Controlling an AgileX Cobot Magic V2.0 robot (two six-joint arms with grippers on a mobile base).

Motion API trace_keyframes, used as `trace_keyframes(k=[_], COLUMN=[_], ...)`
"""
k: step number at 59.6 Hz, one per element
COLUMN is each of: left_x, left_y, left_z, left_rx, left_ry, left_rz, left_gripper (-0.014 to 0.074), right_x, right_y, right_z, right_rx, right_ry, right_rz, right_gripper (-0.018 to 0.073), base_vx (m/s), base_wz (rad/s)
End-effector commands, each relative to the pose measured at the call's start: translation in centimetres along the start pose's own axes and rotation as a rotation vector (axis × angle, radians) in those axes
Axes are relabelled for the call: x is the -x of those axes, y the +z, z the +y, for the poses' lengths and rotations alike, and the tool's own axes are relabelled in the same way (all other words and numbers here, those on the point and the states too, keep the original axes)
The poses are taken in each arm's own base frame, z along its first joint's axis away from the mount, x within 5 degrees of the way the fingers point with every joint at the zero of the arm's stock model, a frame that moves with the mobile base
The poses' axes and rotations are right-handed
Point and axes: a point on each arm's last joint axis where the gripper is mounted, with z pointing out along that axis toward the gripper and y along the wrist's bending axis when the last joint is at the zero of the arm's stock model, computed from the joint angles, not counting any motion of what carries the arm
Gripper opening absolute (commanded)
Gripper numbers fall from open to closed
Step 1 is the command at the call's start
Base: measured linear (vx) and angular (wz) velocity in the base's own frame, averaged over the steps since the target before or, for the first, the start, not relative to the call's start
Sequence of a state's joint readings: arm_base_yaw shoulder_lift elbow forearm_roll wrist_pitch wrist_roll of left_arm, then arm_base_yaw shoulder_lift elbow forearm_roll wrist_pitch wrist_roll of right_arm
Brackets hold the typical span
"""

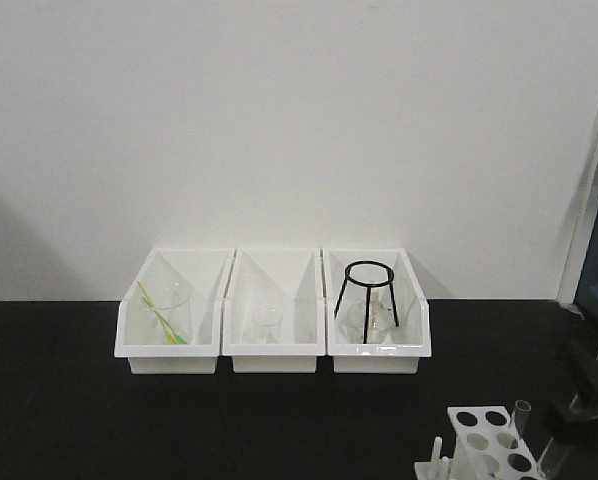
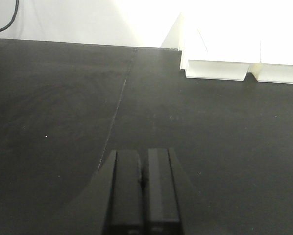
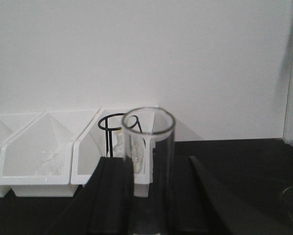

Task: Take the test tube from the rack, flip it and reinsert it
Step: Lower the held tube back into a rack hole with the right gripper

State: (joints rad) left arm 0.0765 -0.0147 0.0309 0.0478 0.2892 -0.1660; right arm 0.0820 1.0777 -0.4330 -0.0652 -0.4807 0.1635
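Front view faces wall (image 1: pixel 299 120) across table (image 1: pixel 79 400); wrist views low, forward-facing — right close on test tube (image 3: pixel 149 166); all share bins (image 1: pixel 274 360).

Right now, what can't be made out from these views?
1. rack: front view, the bottom edge cuts it off; hole count unknown.
2. test tube: right wrist view, lower end is below the frame; whether the right gripper clamps it is unclear.
3. middle bin contents: front view, clear glass, too small.
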Motion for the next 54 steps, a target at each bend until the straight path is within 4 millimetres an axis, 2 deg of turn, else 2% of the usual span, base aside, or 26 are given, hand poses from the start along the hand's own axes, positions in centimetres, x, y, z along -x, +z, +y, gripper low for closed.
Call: trace_keyframes(k=[1, 14, 35, 54], left_x=[0.8, 0.8, 0.8, 0.8], left_y=[-0.1, -0.1, -0.1, -0.1], left_z=[-0.2, -0.2, -0.2, -0.2], left_rx=[-0.023, -0.023, -0.023, -0.023], left_ry=[-0.003, -0.003, -0.003, -0.003], left_rz=[-0.097, -0.097, -0.097, -0.097], left_gripper=[-0.0006, -0.0006, -0.0006, -0.0006], right_x=[0.8, 0.2, -3.0, -5.9], right_y=[-0.2, 0.5, 3.0, 4.4], right_z=[0.3, 1.2, 1.2, 1.2], right_rx=[0.037, 0.155, 0.190, 0.208], right_ry=[0.007, 0.004, -0.012, -0.035], right_rz=[-0.143, -0.169, -0.071, 0.043], right_gripper=[0.0120, 0.0120, 0.0120, 0.0123], base_vx=[0.00, 0.00, 0.00, 0.00], base_wz=[0.00, 0.00, 0.00, 0.00])
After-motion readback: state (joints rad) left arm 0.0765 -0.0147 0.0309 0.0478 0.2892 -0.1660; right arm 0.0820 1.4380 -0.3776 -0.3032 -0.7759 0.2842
